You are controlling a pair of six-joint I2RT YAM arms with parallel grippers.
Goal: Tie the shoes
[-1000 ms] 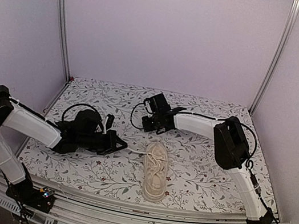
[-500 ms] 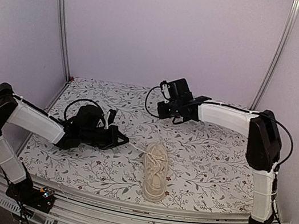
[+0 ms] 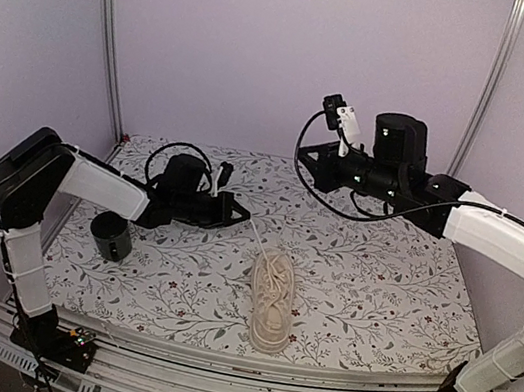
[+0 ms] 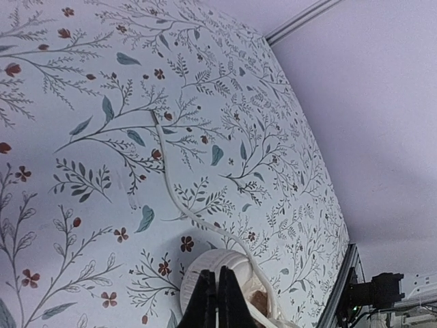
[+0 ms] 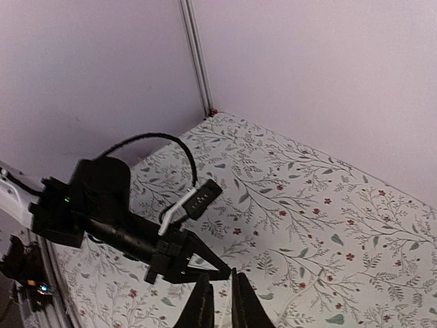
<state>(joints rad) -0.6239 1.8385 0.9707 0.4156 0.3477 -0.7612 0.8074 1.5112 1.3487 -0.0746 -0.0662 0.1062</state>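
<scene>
Roughly midway across the table, toward its near edge, lies the cream sneaker [image 3: 272, 299], its length running near to far and its laces bunched loosely over the tongue; whether any knot sits there is too small to tell. From its far end a taut lace [image 3: 257, 235] runs straight, far and left, to the left gripper [image 3: 244, 215], whose fingers are pressed fully together and appear to pinch that lace at the very tip. A slack lace [image 4: 167, 184] curves away from the shoe and lies flat on the floral table cover [image 3: 380, 278], touched by nothing. The right gripper [image 5: 220, 277] hangs high over the far part of the table, its fingers parted by only a sliver and holding nothing. The main risk, I judge, is the sneaker itself: nothing pins it, so a harder pull by the left arm could drag or swivel it and carry both laces out of place. The pinch sits at the fingertips, so the lace may also slide free. The slack lace is thin, pale and flat on a busy pattern, so a descent by the right gripper could close on cloth or miss. Out at the left, the dark cup [image 3: 113, 236] stands close by the left arm, and a swing could knock it over.
</scene>
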